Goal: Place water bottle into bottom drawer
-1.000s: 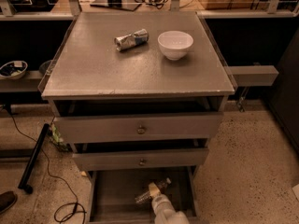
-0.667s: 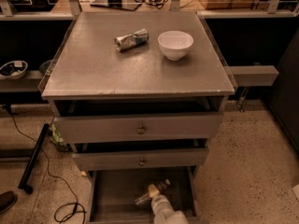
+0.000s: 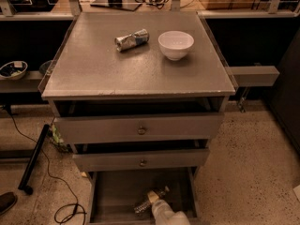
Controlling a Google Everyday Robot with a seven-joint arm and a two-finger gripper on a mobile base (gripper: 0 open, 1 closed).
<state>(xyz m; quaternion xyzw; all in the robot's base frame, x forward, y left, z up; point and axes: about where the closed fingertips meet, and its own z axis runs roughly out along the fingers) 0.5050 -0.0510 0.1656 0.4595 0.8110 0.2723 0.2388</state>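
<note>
Desk top: flat grey surface, scuffed, seen from above and in front.
On the desk: a silver-blue drink can lying on its side near the back, and just to its right, apart from it, a white bowl standing upright.
Upper drawers: 2 grey fronts, each with 1 round knob, top one and middle one, both pulled slightly out.
Bottom drawer: pulled far out, its flat grey floor showing.
Water bottle: lying on its side in the bottom drawer, right of middle, cap toward the back right.
Pincer: low in the bottom drawer, at the bottle, on a white arm entering from the lower edge; it grips the bottle.
Room: speckled beige floor; a black cable looping on the left; a grey ledge sticking out at the right; dim shelving behind.
</note>
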